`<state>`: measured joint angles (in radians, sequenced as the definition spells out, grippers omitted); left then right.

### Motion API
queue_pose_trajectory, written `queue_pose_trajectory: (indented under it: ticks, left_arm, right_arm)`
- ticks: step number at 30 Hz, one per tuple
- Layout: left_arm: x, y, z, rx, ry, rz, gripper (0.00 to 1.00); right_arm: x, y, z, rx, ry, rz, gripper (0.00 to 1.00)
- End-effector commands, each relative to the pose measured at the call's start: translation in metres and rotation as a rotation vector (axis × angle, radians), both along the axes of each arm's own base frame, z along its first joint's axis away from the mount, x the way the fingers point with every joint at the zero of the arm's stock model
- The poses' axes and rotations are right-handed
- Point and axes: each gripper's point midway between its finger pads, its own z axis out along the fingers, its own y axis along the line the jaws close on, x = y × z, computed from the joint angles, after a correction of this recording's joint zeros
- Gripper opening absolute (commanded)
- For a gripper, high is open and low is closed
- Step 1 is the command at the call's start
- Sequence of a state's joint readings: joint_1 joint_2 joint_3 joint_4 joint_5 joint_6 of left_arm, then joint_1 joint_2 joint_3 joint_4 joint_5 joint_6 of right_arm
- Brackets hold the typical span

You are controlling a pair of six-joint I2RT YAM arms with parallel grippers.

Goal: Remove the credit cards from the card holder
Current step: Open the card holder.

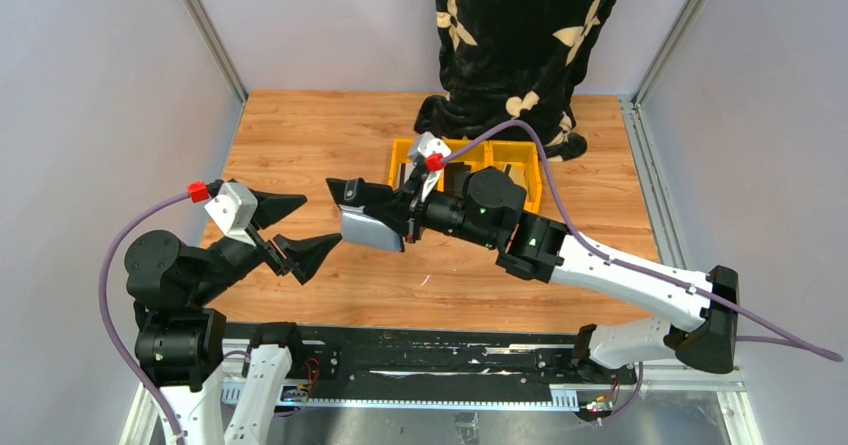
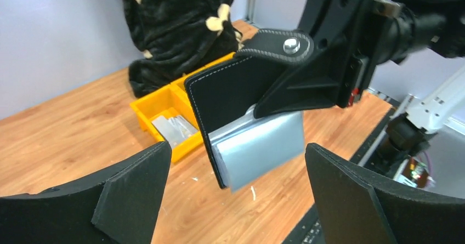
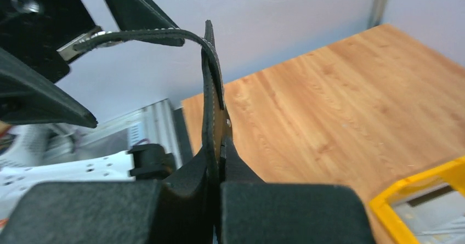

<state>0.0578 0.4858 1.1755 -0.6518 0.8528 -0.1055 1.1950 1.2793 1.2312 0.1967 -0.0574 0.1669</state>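
Observation:
The black card holder point(image 1: 362, 197) hangs in the air over the middle of the table, its snap tab point(image 2: 279, 44) sticking out at the top. My right gripper point(image 1: 398, 215) is shut on it, and the fingers pinch its edge point(image 3: 210, 90) tightly in the right wrist view. Grey-blue credit cards point(image 2: 263, 148) stick out of its lower end, seen from above as a pale patch point(image 1: 372, 231). My left gripper point(image 1: 320, 222) stands wide open just left of the holder, touching nothing. The cards sit ahead of its spread fingers point(image 2: 137, 183).
Yellow bins point(image 1: 520, 157) stand at the back of the table behind the right arm, one with flat grey pieces point(image 2: 174, 129) in it. A black cloth with a pale pattern point(image 1: 520, 35) hangs at the far edge. Bare wooden tabletop point(image 1: 300, 135) lies under and around the holder.

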Motion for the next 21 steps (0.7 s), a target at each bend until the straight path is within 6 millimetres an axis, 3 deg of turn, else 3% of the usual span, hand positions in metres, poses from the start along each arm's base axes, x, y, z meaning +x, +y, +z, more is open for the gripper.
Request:
queue_pose_trajectory:
  ticks: [1, 5, 7, 12, 17, 21]
  left_arm:
    - [-0.012, -0.014, -0.005, -0.051, 0.075, -0.107, 1.00]
    - [-0.023, -0.030, -0.001, -0.140, 0.168, -0.259, 0.98]
    - [-0.021, -0.033, -0.002, -0.171, 0.202, -0.287, 0.92]
    - [-0.019, -0.034, -0.008, -0.186, 0.240, -0.307, 0.61]
    - [-0.020, -0.036, -0.004, -0.234, 0.259, -0.319, 0.36]
    - [-0.018, -0.035, -0.011, -0.253, 0.288, -0.301, 0.19]
  right_arm:
    - [-0.051, -0.007, 0.022, 0.118, 0.132, 0.351, 0.00]
    - [-0.057, -0.010, 0.019, 0.110, 0.190, 0.423, 0.00]
    - [-0.066, -0.010, 0.022, 0.119, 0.208, 0.491, 0.00]
    - [-0.076, -0.007, 0.027, 0.125, 0.235, 0.571, 0.00]
    - [-0.076, 0.001, 0.027, 0.122, 0.258, 0.601, 0.00]
    - [-0.074, 0.006, 0.032, 0.142, 0.267, 0.604, 0.00]
